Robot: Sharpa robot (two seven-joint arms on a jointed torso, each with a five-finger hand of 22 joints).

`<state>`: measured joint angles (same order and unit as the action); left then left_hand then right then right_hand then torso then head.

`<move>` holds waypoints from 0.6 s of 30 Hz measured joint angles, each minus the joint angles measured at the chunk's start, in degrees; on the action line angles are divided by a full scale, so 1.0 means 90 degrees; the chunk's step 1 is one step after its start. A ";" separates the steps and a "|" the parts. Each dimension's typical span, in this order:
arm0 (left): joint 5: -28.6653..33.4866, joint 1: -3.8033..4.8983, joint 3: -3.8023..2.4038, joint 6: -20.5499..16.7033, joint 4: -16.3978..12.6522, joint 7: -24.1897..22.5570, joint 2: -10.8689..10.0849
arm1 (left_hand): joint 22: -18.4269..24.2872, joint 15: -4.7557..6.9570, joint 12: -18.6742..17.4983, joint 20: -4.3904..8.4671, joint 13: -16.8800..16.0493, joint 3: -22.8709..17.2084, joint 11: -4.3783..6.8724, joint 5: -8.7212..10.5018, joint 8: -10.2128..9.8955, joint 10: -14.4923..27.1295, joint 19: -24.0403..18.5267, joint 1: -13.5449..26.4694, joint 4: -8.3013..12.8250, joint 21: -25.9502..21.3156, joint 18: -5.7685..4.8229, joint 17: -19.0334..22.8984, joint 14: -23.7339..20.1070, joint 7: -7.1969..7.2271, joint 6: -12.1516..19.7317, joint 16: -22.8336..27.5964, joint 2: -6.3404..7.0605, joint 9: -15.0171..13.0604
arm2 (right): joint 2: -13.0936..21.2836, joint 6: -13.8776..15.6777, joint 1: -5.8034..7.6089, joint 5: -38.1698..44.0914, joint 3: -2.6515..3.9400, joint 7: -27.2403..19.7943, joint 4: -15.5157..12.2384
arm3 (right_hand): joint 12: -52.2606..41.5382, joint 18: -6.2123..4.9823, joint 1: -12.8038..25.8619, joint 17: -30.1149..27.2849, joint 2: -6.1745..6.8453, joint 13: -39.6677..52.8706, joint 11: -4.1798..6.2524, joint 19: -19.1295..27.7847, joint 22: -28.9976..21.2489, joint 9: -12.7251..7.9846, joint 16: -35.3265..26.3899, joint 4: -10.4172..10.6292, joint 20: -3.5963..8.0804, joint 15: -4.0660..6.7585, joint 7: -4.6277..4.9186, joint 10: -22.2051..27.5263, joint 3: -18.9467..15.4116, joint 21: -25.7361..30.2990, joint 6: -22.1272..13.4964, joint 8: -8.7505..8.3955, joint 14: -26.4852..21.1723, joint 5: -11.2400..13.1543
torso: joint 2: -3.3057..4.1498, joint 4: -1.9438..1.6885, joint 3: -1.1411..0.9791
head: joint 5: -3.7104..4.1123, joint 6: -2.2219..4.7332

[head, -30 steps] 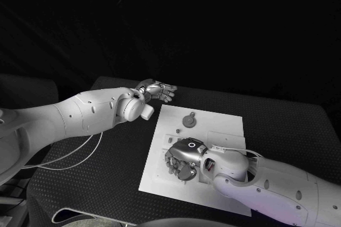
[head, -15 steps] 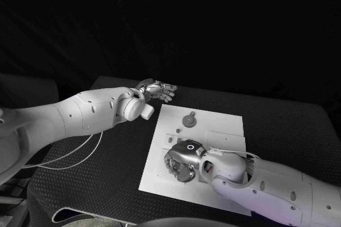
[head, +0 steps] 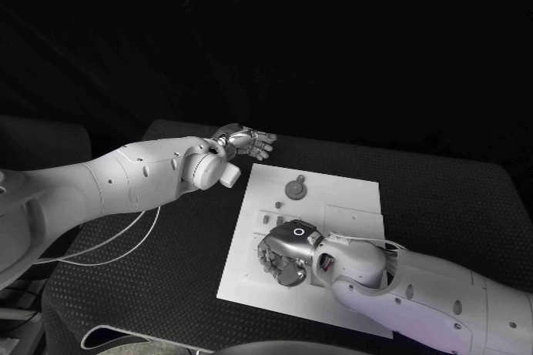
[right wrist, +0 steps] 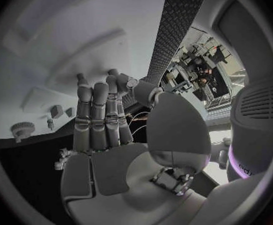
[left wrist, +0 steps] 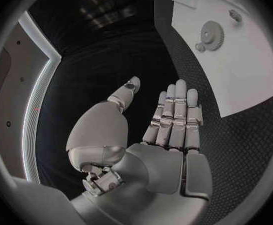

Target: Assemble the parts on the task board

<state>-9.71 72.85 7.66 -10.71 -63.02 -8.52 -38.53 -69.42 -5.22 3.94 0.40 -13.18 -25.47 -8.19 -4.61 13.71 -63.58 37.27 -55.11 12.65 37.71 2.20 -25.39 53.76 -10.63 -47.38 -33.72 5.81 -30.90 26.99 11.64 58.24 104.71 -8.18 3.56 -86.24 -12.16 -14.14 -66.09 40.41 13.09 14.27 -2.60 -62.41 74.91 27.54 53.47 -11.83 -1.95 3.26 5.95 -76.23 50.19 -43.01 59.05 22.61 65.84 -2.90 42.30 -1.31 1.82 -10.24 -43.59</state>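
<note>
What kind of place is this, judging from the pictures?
Probably a robotics lab or test cell: a black textured table holds a white flat task board with a small grey gear-shaped part, and cluttered equipment stands in the background of the right wrist view.

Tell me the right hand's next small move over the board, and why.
Probably open the right hand over the task board and let go of the part there. It hangs over the board's near left area holding a small part, fingers curled, while the gear lies farther off and the left hand waits off the board.

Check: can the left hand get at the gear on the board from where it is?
Probably yes: left hand hovers open off the board's far corner, and the gear lies uncovered nearby; right hand is lower down the task board.
</note>
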 measured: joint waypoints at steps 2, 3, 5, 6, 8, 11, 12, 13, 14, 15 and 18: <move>0.0000 0.0000 0.0000 0.0002 0.0000 0.0002 -0.0007 | 0.0000 0.0000 0.0000 0.0000 0.0002 0.0000 0.0000 0.0000 0.0000 0.0000 0.0000 0.0000 0.0000 0.0000 0.0000 -0.0001 0.0000 0.0000 0.0000 0.0000 0.0000 0.0000 | 0.0032 0.0025 -0.0006 -0.0028 -0.0016 -0.0004 0.0010 | 0.0022 -0.0011 0.0177 -0.0025 0.0088 0.0019 -0.0029 0.0000 0.0000 -0.0054 0.0022 -0.0047 0.0000 0.0000 0.0154 0.0031 -0.0228 -0.0002 -0.0251 -0.0152 0.0000 -0.0024 | 0.0000 0.0000 0.0000 | 0.0000 0.0001; 0.0000 0.0000 0.0000 0.0002 0.0001 0.0003 -0.0010 | -0.0003 0.0000 0.0000 0.0000 0.0002 0.0000 0.0000 0.0000 0.0000 0.0000 0.0000 0.0000 0.0000 0.0000 0.0000 -0.0006 0.0000 0.0000 0.0000 0.0000 0.0000 0.0000 | 0.0051 0.0038 -0.0011 -0.0037 -0.0021 -0.0006 0.0011 | 0.0022 -0.0019 0.0220 -0.0030 0.0130 0.0031 -0.0028 0.0002 -0.0001 -0.0089 0.0026 -0.0074 0.0002 -0.0016 0.0186 0.0032 -0.0323 -0.0003 -0.0368 -0.0228 -0.0016 -0.0024 | -0.0001 0.0000 0.0000 | 0.0002 0.0002; 0.0000 0.0000 0.0000 0.0003 0.0002 0.0005 -0.0013 | -0.0005 0.0000 0.0000 0.0000 0.0002 0.0000 0.0000 0.0000 0.0000 0.0000 0.0000 0.0000 0.0000 0.0000 0.0000 -0.0006 0.0000 0.0000 0.0000 0.0000 0.0000 0.0000 | 0.0071 0.0077 -0.0016 -0.0059 -0.0022 -0.0017 0.0002 | 0.0052 -0.0049 0.0329 -0.0073 0.0239 0.0051 -0.0050 0.0068 0.0000 -0.0165 0.0026 -0.0137 -0.0001 -0.0048 0.0288 0.0078 -0.0594 -0.0003 -0.0664 -0.0409 -0.0050 -0.0073 | -0.0001 0.0000 -0.0001 | 0.0006 0.0004; 0.0000 0.0000 0.0000 0.0003 0.0002 0.0006 -0.0014 | -0.0005 0.0000 0.0000 0.0000 0.0002 0.0000 0.0000 0.0000 0.0000 0.0000 0.0000 0.0000 0.0000 0.0000 0.0000 -0.0006 0.0000 0.0000 0.0000 0.0000 0.0000 0.0000 | 0.0077 0.0094 -0.0018 -0.0065 -0.0025 -0.0020 -0.0003 | 0.0071 -0.0049 0.0359 -0.0092 0.0269 0.0058 -0.0062 0.0081 0.0001 -0.0181 0.0026 -0.0155 -0.0008 -0.0048 0.0318 0.0091 -0.0675 -0.0003 -0.0738 -0.0450 -0.0050 -0.0073 | -0.0002 0.0000 -0.0001 | 0.0007 0.0005; 0.0000 0.0000 0.0000 0.0005 0.0002 0.0008 -0.0020 | -0.0005 0.0000 0.0000 0.0000 0.0001 0.0000 0.0000 0.0000 0.0000 0.0000 0.0000 0.0000 0.0000 0.0000 0.0000 -0.0006 0.0000 0.0000 0.0000 0.0000 0.0000 0.0000 | 0.0103 0.0134 -0.0022 -0.0072 -0.0030 -0.0020 -0.0027 | 0.0071 -0.0047 0.0395 -0.0114 0.0305 0.0058 -0.0064 0.0081 0.0017 -0.0209 0.0025 -0.0172 -0.0008 -0.0065 0.0357 0.0111 -0.0766 -0.0003 -0.0843 -0.0502 -0.0067 -0.0073 | -0.0002 0.0000 -0.0002 | 0.0014 0.0010; 0.0000 0.0000 0.0000 0.0006 0.0001 0.0011 -0.0030 | -0.0005 0.0000 0.0000 0.0000 0.0001 0.0000 0.0000 0.0000 0.0000 0.0000 0.0000 0.0000 0.0000 0.0000 0.0000 -0.0006 0.0000 0.0000 0.0000 0.0000 0.0000 0.0000 | 0.0161 0.0164 -0.0032 -0.0072 -0.0044 0.0003 -0.0051 | 0.0126 -0.0044 0.0665 -0.0113 0.0398 0.0058 -0.0100 0.0149 0.0024 -0.0259 0.0051 -0.0237 -0.0041 -0.0113 0.0388 0.0198 -0.1118 -0.0002 -0.1055 -0.0617 -0.0116 -0.0217 | -0.0002 0.0000 -0.0003 | 0.0020 0.0015; 0.0000 0.0000 0.0000 0.0006 -0.0001 0.0012 -0.0034 | -0.0005 0.0000 0.0000 0.0000 0.0001 0.0000 0.0000 0.0000 0.0000 0.0000 0.0000 0.0000 0.0000 0.0000 0.0000 -0.0006 0.0000 0.0000 0.0000 0.0000 0.0000 0.0000 | 0.0193 0.0176 -0.0038 -0.0072 -0.0045 0.0018 -0.0068 | 0.0145 -0.0044 0.0845 -0.0107 0.0374 0.0067 -0.0097 0.0185 0.0019 -0.0268 0.0096 -0.0343 -0.0041 -0.0096 0.0373 0.0217 -0.1472 -0.0019 -0.1136 -0.0646 -0.0154 -0.0498 | -0.0003 0.0000 -0.0004 | 0.0023 0.0016; 0.0000 0.0000 0.0000 0.0006 -0.0002 0.0012 -0.0037 | -0.0004 0.0000 0.0000 0.0000 0.0001 0.0000 0.0000 0.0000 0.0000 0.0000 0.0000 0.0000 0.0000 0.0000 0.0000 -0.0006 0.0000 0.0000 0.0000 0.0000 0.0000 0.0000 | 0.0215 0.0188 -0.0038 -0.0072 -0.0045 0.0029 -0.0085 | 0.0145 -0.0043 0.0896 -0.0104 0.0339 0.0086 -0.0097 0.0195 0.0016 -0.0268 0.0125 -0.0387 -0.0032 -0.0077 0.0362 0.0218 -0.1671 -0.0046 -0.1169 -0.0646 -0.0174 -0.0622 | -0.0003 0.0000 -0.0004 | 0.0024 0.0018; 0.0000 0.0000 0.0000 0.0006 -0.0003 0.0012 -0.0040 | -0.0005 0.0000 0.0000 0.0000 0.0001 0.0000 0.0000 0.0000 0.0000 0.0000 0.0000 0.0000 0.0000 0.0000 0.0000 -0.0007 0.0000 0.0000 0.0000 0.0000 0.0000 0.0000 | 0.0230 0.0202 -0.0038 -0.0071 -0.0045 0.0040 -0.0099 | 0.0145 -0.0043 0.0903 -0.0104 0.0332 0.0099 -0.0097 0.0197 0.0016 -0.0271 0.0143 -0.0409 -0.0031 -0.0076 0.0350 0.0217 -0.1815 -0.0050 -0.1201 -0.0646 -0.0174 -0.0679 | -0.0003 0.0000 -0.0004 | 0.0026 0.0020; 0.0000 0.0000 0.0000 0.0005 -0.0005 0.0012 -0.0047 | -0.0004 0.0000 0.0000 0.0000 0.0001 0.0000 0.0000 0.0000 0.0000 0.0000 0.0000 0.0000 0.0000 0.0000 0.0000 -0.0012 0.0000 0.0000 0.0000 0.0000 0.0000 0.0000 | 0.0241 0.0219 -0.0035 -0.0069 -0.0045 0.0053 -0.0112 | 0.0149 -0.0041 0.0935 -0.0104 0.0364 0.0107 -0.0096 0.0207 0.0016 -0.0279 0.0143 -0.0425 -0.0022 -0.0079 0.0349 0.0219 -0.1937 -0.0051 -0.1223 -0.0646 -0.0176 -0.0700 | -0.0003 0.0000 -0.0004 | 0.0028 0.0020; 0.0000 0.0000 0.0001 0.0004 -0.0005 0.0012 -0.0057 | -0.0004 0.0000 0.0000 0.0000 0.0001 0.0000 0.0000 0.0000 0.0000 0.0000 0.0000 0.0000 0.0000 0.0000 0.0000 -0.0014 0.0000 0.0000 0.0000 0.0000 0.0000 0.0006 | 0.0265 0.0262 -0.0013 -0.0068 -0.0040 0.0071 -0.0151 | 0.0196 -0.0037 0.0934 -0.0111 0.0362 0.0107 -0.0110 0.0223 0.0017 -0.0283 0.0185 -0.0435 -0.0034 -0.0113 0.0339 0.0295 -0.2084 -0.0051 -0.1256 -0.0646 -0.0210 -0.0701 | -0.0005 0.0004 -0.0003 | 0.0031 0.0027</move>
<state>-9.71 72.85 7.67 -10.67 -63.07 -8.41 -39.05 -69.46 -5.22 3.94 0.40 -13.17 -25.47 -8.19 -4.61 13.71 -63.58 37.27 -55.11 12.65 37.71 2.19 -25.52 53.75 -10.63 -47.38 -33.72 5.81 -30.85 29.38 14.00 58.12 104.10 -8.54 4.20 -87.60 -10.40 -14.48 -57.68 39.41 16.35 15.23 -3.59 -60.41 75.06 25.00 55.13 -15.74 -2.27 2.25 9.00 -73.58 31.43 -43.46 47.75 16.79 63.95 -9.21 42.25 -1.28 1.79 -9.97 -43.35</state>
